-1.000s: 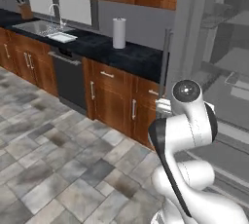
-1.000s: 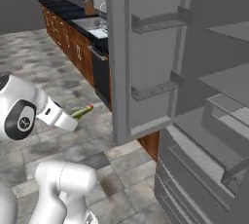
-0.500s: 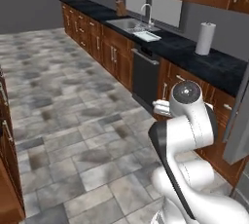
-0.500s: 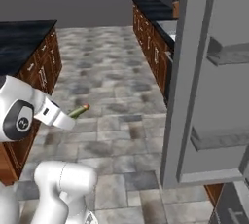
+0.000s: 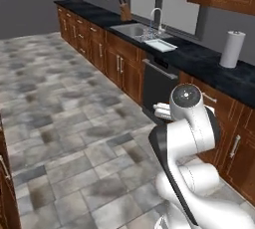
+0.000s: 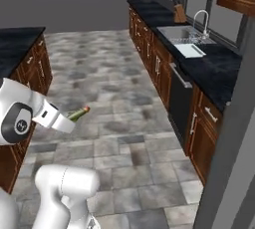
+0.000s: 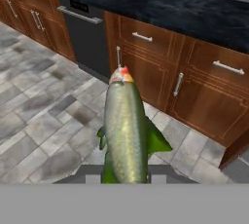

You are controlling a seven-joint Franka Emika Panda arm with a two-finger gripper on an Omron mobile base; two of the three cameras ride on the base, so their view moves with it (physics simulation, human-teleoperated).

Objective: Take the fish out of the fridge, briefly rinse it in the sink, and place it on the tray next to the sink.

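Fish (image 7: 125, 128): olive-green, slender, held in the air over the tiled floor (image 6: 99, 83), clamped at its tail end by the fingers (image 7: 104, 172) closed narrow on it, head pointing away from the hand; in the right base view it juts from the arm's end (image 6: 78, 114). Held out clear of the arm, most likely for carriage to the rinse.

Cabinets (image 5: 122, 66): brown wood, under the bench, running toward the sink; a dark dishwasher front (image 5: 157, 87) among them.

Bench (image 5: 209, 63): black top along the wall.

Sink (image 5: 133, 30): steel basin set in the bench, chrome faucet (image 5: 158, 18) at its back edge; well apart from the fish.

Tray (image 5: 160, 45): pale, flat, just beside the sink on the bench, ready as the drop-off.

Paper towel roll (image 5: 232, 49): upright on the bench, further right.
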